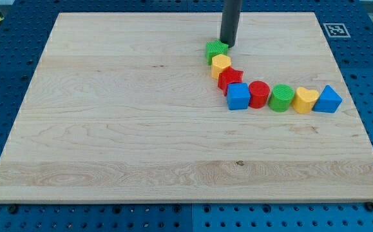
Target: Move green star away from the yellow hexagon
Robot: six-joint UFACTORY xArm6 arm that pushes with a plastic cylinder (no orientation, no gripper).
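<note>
Nearest the camera, the wooden board (109,174) is bare of blocks; everything sits in the far right part.

My tip (228,44) has nothing to open or close: it is a plain rod end resting at table height, holding nothing. It stands at the far right edge of the green star (216,49), seemingly touching it or just short of contact; I cannot tell which.

Going outward from the tip, the green star is the far end of a curved chain. Just on its near right side, touching it, lies the yellow hexagon (221,64). Next comes a red star-like block (229,77), then a blue cube (238,96) at the bend. From there the row runs right: a red cylinder (259,94), a green cylinder (281,98), a yellow heart-shaped block (305,100) and a blue triangular block (328,99), each close against its neighbour.

As I judge it, the step in hand is the approach: the tip is set beside the star but the star is not yet parted from the hexagon. The next move calls for a push toward the left, across the open board, keeping the line of force off the hexagon. A push straight toward the near side would drive the star into the hexagon and shove the chain.
</note>
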